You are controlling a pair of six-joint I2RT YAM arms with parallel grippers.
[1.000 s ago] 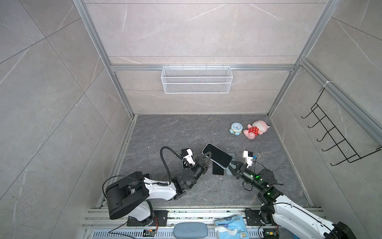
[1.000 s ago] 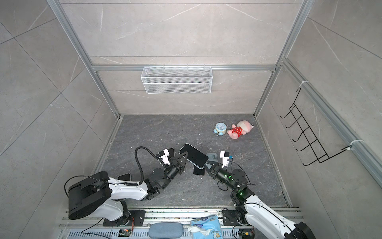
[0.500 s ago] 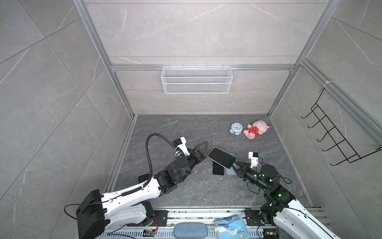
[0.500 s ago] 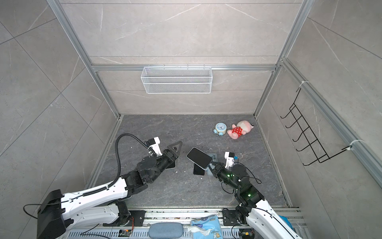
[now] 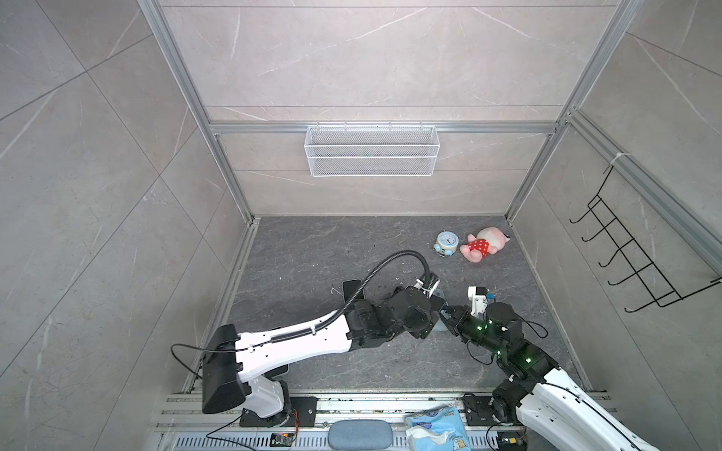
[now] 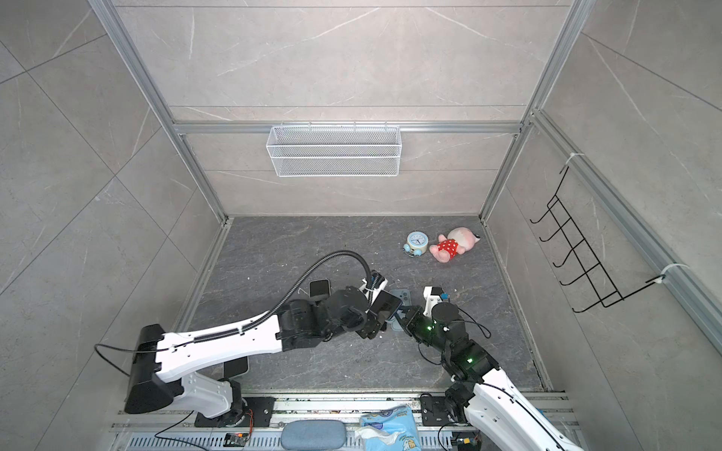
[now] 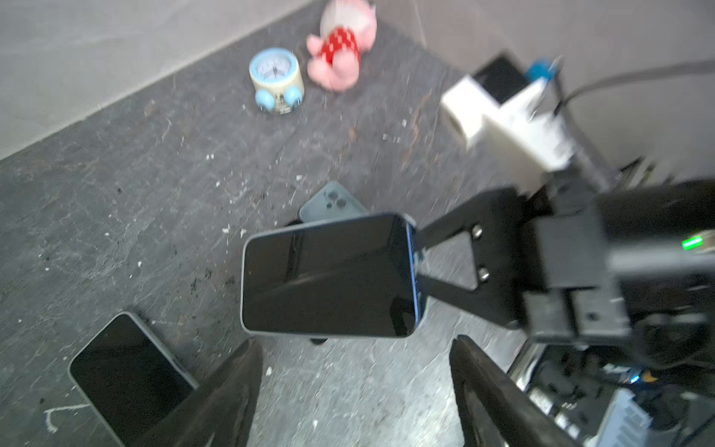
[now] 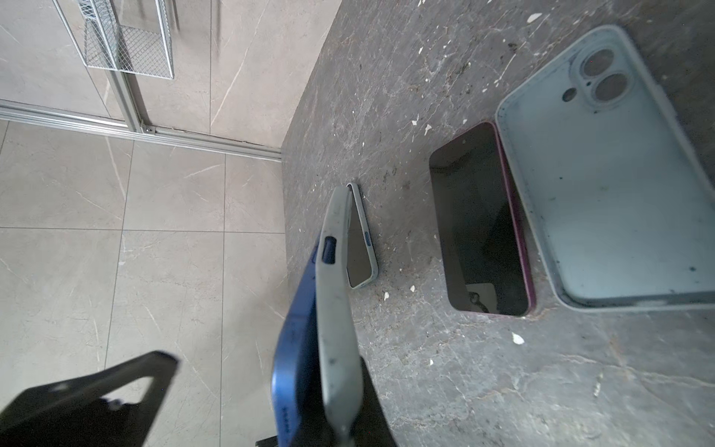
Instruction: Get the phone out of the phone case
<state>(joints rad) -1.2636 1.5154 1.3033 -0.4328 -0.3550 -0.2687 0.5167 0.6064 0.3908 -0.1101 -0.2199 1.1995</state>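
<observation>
Left wrist view shows you the phone (image 7: 329,278), screen up, held off the counter (image 7: 116,216) near its middle, right fingers (image 7: 449,298) clamped on one short end. Your left fingers (image 7: 228,391) stand apart beside it, not touching. The grey phone case (image 8: 338,309) hugs its back.

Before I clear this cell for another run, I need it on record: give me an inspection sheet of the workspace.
Surface: grey floor, strewn with pale crumbs.
Job's things: phone held off the floor by one short end; its blue edge sits partly out of the grey case.
Clutter: empty case, maroon phone beside it, pale-cased phone, clock, toy.
Grippers: right gripper shut on the phone; left gripper open, not touching it.
Cables: hose arcs up behind the left gripper; thin cable loops behind the right gripper.
Surroundings: basket on the back wall, rack on the right wall.
</observation>
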